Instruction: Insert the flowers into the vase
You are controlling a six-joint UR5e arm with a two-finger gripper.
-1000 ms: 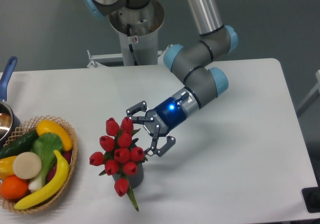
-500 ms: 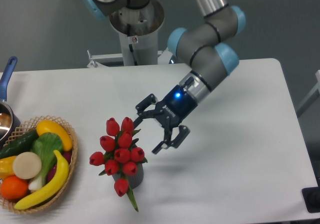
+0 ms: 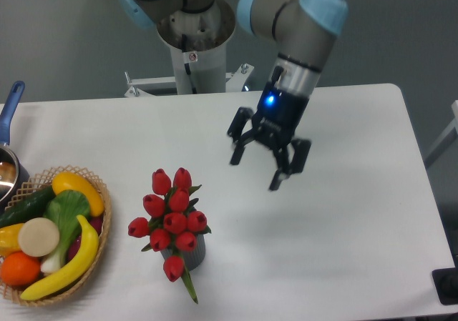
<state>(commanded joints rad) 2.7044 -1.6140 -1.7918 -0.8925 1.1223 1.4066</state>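
Flowers: I see the flowers [image 3: 172,217], a bunch of red tulip buds, standing in the vase [image 3: 193,252] near the front of the desk [image 3: 358,206]; one bud and a green leaf droop down over the front of the vase.
Vase: dark grey, upright, mostly hidden under the buds.
Gripper: my gripper [image 3: 257,169] hangs above the desk, up and to the right of the flowers and well apart from them, fingers spread, holding nothing.
Basket: a wicker basket [image 3: 93,264] of fruit and vegetables sits at the left edge.
Pot: a blue-handled pot [image 3: 8,156] sits behind the basket.
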